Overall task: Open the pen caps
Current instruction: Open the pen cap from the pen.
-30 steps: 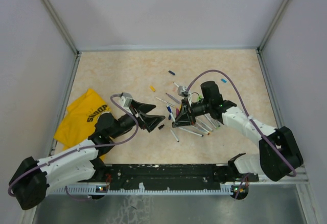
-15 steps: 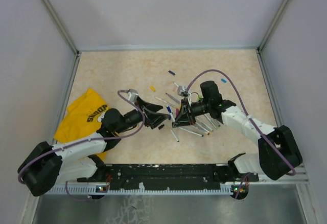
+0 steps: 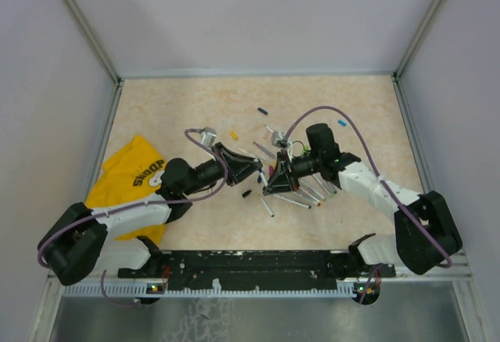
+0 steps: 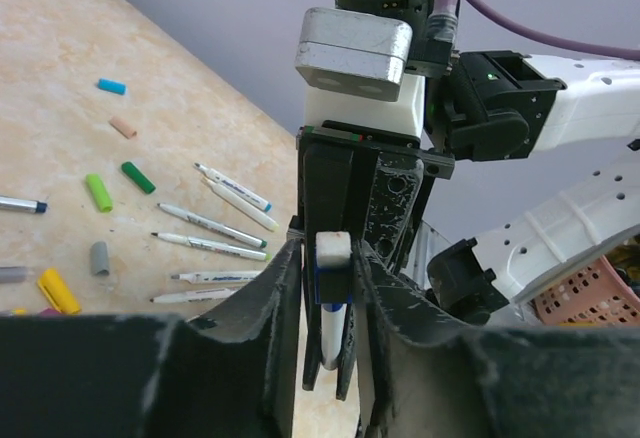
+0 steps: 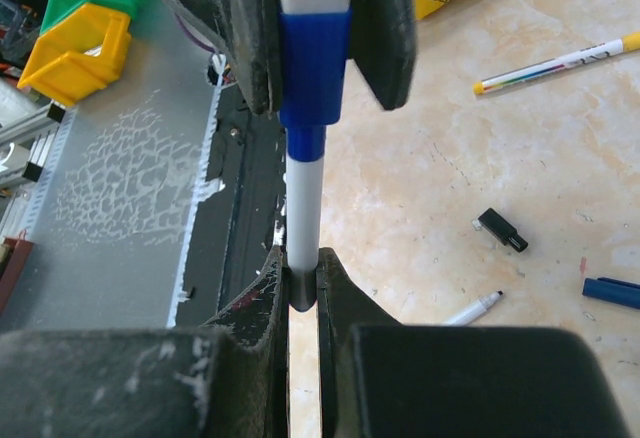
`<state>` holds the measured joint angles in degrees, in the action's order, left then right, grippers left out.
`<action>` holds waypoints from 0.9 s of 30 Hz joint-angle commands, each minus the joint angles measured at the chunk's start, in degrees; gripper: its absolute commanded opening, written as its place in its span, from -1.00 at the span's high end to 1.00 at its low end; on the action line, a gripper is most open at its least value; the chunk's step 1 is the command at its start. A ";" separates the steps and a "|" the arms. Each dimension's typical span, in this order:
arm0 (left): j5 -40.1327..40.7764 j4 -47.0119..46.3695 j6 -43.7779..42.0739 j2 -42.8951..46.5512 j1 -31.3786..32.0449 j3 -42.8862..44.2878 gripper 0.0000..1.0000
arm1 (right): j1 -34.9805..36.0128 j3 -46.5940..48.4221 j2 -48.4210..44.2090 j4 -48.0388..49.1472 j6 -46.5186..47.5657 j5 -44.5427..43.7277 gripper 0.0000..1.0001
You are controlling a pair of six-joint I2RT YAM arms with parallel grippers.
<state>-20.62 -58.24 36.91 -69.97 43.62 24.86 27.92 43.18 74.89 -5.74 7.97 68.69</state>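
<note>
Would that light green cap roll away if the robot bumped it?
Probably: the light green cap looks round and lies on its side on the smooth table. It looks tiny and plastic, so likely very light and easily flicked.

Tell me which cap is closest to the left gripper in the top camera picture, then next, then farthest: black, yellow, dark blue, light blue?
1. Black cap, just on the near side of the left gripper.
2. Yellow cap, behind it, slightly left.
3. Dark blue cap, farther back.
4. Light blue cap, far off to the right.
</note>
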 commanded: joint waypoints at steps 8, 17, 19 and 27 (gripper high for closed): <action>-5.13 -5.43 3.06 -4.28 -0.11 2.09 1.00 | -0.58 3.15 -0.49 2.09 -0.79 1.57 0.52; -5.01 -10.13 4.99 -5.47 0.15 0.35 1.00 | -0.76 -0.59 -3.58 13.31 -10.37 -0.22 0.23; -4.85 -10.30 4.85 -5.69 0.15 0.40 1.00 | -0.76 -0.55 -3.44 13.31 -10.38 0.06 0.32; 0.82 -11.40 3.94 -2.35 -4.42 1.98 1.00 | -0.23 -0.73 -1.29 13.71 -12.41 2.14 1.00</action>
<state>-23.88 -66.30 41.12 -75.07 42.94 25.34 27.31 42.70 72.93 5.34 -3.11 68.25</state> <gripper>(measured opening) 0.064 0.047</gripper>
